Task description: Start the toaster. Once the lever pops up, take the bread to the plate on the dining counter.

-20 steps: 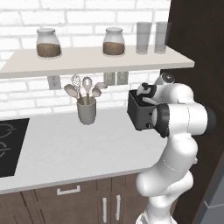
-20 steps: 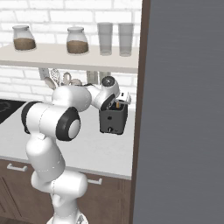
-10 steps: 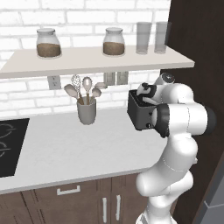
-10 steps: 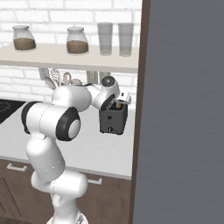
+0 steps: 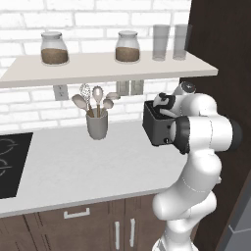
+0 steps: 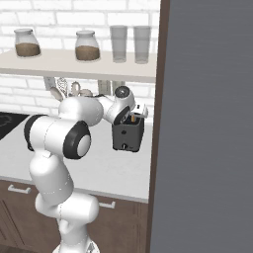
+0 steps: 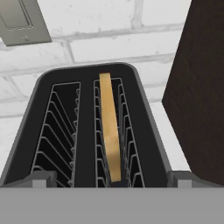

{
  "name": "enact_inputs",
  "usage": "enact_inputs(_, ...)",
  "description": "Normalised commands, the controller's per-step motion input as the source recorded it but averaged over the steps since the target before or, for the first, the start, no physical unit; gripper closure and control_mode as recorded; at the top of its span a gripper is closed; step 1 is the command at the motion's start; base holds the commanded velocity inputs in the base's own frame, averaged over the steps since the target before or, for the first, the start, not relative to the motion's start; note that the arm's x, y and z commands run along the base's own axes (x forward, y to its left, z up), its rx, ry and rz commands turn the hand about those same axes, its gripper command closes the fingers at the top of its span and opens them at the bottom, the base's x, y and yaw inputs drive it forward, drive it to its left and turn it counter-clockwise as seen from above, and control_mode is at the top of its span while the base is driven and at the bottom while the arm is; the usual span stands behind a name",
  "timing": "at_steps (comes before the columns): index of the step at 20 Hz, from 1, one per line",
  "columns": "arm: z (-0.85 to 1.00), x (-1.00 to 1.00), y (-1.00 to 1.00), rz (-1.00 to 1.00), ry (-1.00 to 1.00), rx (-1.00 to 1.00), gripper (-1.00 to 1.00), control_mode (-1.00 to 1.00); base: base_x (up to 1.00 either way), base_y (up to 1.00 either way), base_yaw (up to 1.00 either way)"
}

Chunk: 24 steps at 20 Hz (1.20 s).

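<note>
Surfaces I logged from my station. Counter [image 5: 73, 166]: pale grey top over dark brown cabinet fronts, running along the white brick wall. I noted a black cooktop [image 5: 10, 162] set into its left end. A grey utensil cup [image 5: 97, 125] stood on it near the wall, filled with spoons and a whisk. The toaster [image 5: 156, 128], dark and boxy, stood on the counter at its right end, just beside the dark tall panel; the bread [image 7: 109, 131] sat upright in its right slot. Shelf [image 5: 98, 67]: pale board above the counter. It carried two lidded glass jars [image 5: 54, 48] with brown contents and two empty tumblers [image 5: 161, 41], side by side at the right.
</note>
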Motion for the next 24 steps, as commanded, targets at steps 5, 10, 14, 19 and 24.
enact_inputs(5, 0.00, 0.00, 0.00, 0.00, 0.00, 0.00, -1.00, -1.00, 0.00, 0.00, 0.00)
enact_inputs(10, 0.00, 0.00, 0.00, 0.00, 0.00, 0.00, -1.00, -1.00, 0.00, 0.00, 0.00)
enact_inputs(14, 0.00, 0.00, 0.00, 0.00, 0.00, 0.00, -1.00, -1.00, 0.00, 0.00, 0.00)
enact_inputs(19, 0.00, 0.00, 0.00, 0.00, 0.00, 0.00, -1.00, -1.00, 0.00, 0.00, 0.00)
enact_inputs(24, 0.00, 0.00, 0.00, 0.00, 0.00, 0.00, -1.00, -1.00, 0.00, 0.00, 0.00)
